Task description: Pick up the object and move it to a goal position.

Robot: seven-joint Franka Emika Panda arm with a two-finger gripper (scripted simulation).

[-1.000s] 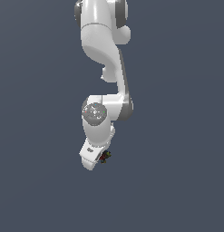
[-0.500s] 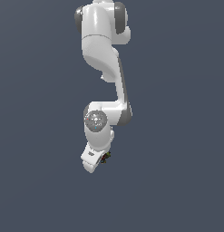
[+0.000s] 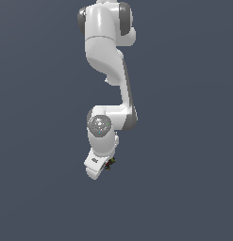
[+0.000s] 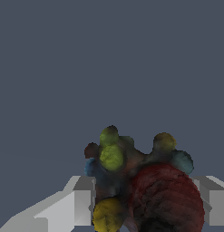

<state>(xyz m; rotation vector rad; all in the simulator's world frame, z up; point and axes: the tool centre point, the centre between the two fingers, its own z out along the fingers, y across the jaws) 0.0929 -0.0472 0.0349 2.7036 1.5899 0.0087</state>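
Gripping object w/ jaws clamped both sides: lumpy clump, dark red, yellow-green, blue bits.

lumpy multicoloured clump, clamped between claw fingers

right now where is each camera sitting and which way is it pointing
Exterior view: off the arm, at a distance, facing the whole white arm against a plain grey backdrop; the gripper hangs at its low end with the tiny clump beside it.
Wrist view: on the wrist, looking along the grey fingers at the multicoloured clump between them, filling the near field.
Shared: both show the clump at the gripper and the same grey background.
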